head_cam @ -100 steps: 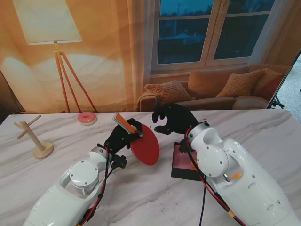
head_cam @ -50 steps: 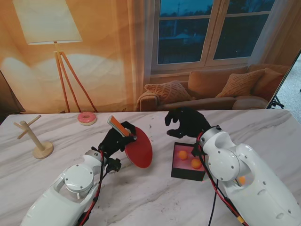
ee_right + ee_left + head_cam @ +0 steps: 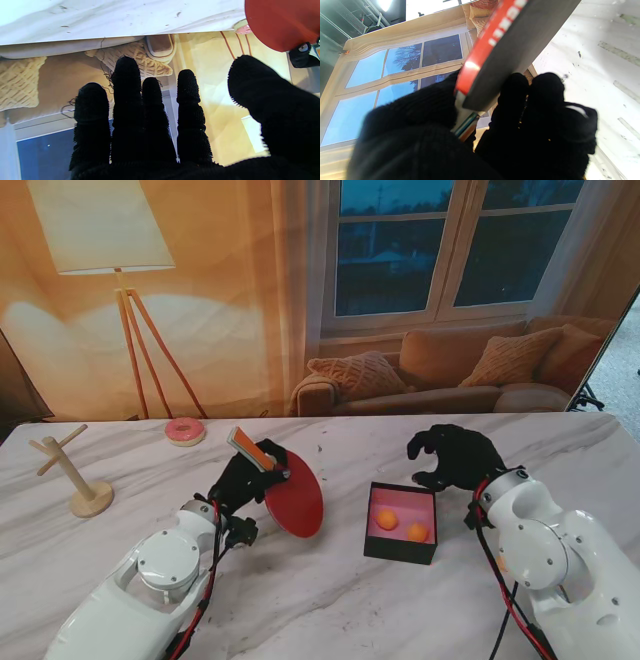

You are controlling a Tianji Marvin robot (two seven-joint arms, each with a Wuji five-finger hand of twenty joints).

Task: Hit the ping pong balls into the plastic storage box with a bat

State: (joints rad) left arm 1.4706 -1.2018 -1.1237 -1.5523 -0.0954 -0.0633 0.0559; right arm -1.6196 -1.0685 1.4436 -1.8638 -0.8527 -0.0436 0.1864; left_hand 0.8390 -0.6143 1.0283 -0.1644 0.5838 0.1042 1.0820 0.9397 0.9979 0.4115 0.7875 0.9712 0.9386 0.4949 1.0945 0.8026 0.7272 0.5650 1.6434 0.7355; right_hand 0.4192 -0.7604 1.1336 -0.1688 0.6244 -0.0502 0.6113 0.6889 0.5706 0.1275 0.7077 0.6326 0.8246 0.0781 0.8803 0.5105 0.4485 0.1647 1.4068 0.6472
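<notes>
Marble-veined worktop (image 3: 330, 600) carries a square black storage box (image 3: 402, 523) with a pink floor, where two orange ping pong balls (image 3: 387, 519) sit. Left of the box, the left hand (image 3: 248, 475) grips the red round-bladed bat (image 3: 297, 495). Right of it, the right hand (image 3: 455, 457) hovers, fingers loosely spread, holding nothing.

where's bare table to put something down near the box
Bare marble lies nearer to me than the storage box, between the two arms, and on the far right past the right hand. The strip between the box and the bat in the left hand is tight. Far left holds a wooden peg stand and donut.
</notes>
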